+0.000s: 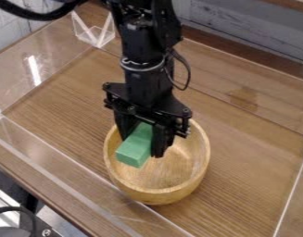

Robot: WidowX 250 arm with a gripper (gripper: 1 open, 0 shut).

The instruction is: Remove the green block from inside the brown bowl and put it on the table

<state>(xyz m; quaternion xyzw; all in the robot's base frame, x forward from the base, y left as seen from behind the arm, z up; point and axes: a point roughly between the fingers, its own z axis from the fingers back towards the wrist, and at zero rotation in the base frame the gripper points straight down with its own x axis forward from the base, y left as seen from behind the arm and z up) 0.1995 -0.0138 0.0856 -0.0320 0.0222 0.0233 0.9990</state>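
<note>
Clear acrylic wall (43, 69) at left edge, bordering wood-grain surface (246, 102). Near centre, black arm descends from top, claw (146, 139) pointing straight down over brown bowl (179, 185). Claw clamped tight on upper end of green block (136, 148). Block tilted, lower end toward bowl's left inner wall, above bowl floor; contact with bowl unclear. Bowl sits on surface, near front wall.

I have the green block (137, 148), a bright elongated bar, pinched at its upper end and tilted, its lower end hanging inside the brown bowl (179, 185). The round, thick-walled wooden bowl sits on the streaky wood-grain table (253, 102).
</note>
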